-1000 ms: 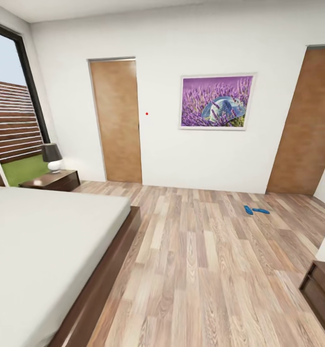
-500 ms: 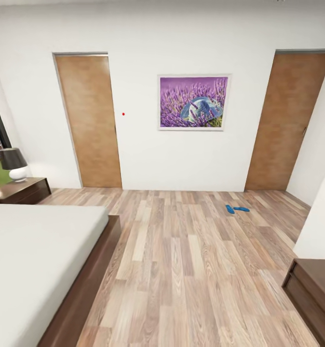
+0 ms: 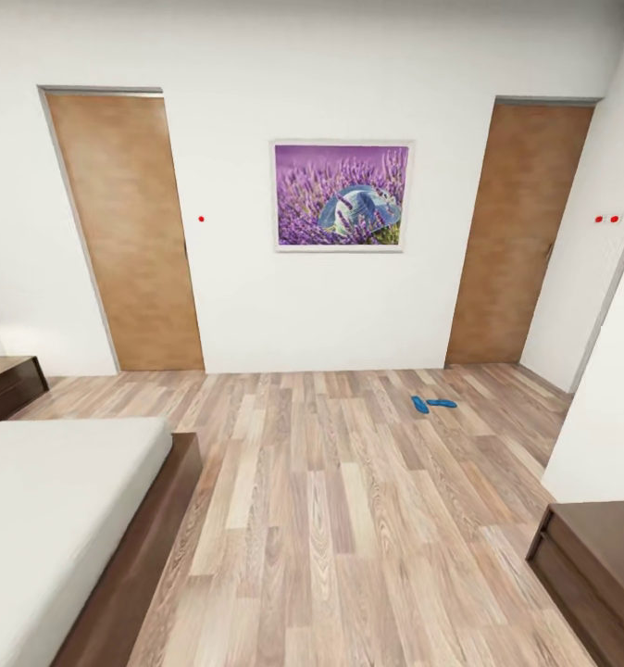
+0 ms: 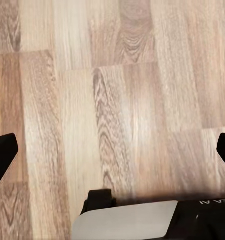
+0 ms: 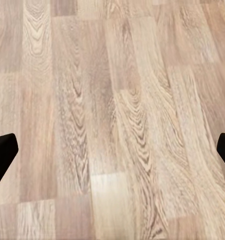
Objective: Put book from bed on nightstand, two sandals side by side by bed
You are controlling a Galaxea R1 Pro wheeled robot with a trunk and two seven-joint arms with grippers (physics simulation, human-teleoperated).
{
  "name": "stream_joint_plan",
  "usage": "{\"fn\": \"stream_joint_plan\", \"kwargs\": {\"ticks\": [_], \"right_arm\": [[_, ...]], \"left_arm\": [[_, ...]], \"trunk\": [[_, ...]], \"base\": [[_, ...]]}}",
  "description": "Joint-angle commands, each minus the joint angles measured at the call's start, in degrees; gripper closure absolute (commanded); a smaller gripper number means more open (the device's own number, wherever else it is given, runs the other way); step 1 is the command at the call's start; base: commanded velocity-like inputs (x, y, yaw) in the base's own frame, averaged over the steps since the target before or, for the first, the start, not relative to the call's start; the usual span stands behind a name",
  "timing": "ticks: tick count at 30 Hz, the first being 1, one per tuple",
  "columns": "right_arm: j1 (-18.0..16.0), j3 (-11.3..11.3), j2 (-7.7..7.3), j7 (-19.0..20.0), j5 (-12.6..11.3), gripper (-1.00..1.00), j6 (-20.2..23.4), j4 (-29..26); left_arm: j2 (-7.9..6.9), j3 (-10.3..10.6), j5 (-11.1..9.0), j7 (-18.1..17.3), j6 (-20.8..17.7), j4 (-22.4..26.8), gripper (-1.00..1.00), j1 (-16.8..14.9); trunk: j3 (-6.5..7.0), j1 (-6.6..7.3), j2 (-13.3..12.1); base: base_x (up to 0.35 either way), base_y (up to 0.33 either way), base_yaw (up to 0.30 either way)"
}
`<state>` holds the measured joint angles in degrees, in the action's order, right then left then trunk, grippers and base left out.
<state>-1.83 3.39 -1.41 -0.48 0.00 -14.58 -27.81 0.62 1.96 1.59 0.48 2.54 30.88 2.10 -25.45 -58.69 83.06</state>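
- Claws: left claw (image 4: 112,150) and right claw (image 5: 112,150) both spread wide over bare floor (image 3: 349,519), gripping nothing.
- Bed (image 3: 62,500) at 8 o'clock, nightstand (image 3: 6,384) at 9 beyond it; no book visible on the mattress part seen.
- Two sandals (image 3: 432,404) at 1 o'clock, splayed near the far wall.
- Risk: driving over or nudging them, through poor aim on approach.

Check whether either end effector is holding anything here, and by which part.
Nothing is held. Both wrist views show the left end effector and right end effector spread open over bare wood floor; the two sandals lie untouched near the far wall.
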Motion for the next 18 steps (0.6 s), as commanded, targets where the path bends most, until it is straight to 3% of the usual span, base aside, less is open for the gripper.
{"fn": "stream_joint_plan", "kwargs": {"ticks": [1,18], "right_arm": [[-0.03,0.04,0.01,-0.06,0.0,-1.0,-0.18,0.04],[-0.01,0.04,-0.04,-0.06,0.0,-1.0,-0.19,0.1]], "left_arm": [[-0.01,0.06,0.17,0.05,0.12,0.06,-1.0,0.01],[-0.01,0.06,0.17,0.05,0.18,0.06,-1.0,0.02]], "trunk": [[-0.05,-0.04,0.02],[-0.05,-0.04,0.02]], "base": [[0.329,0.0,-0.008],[0.329,0.0,-0.001]]}}
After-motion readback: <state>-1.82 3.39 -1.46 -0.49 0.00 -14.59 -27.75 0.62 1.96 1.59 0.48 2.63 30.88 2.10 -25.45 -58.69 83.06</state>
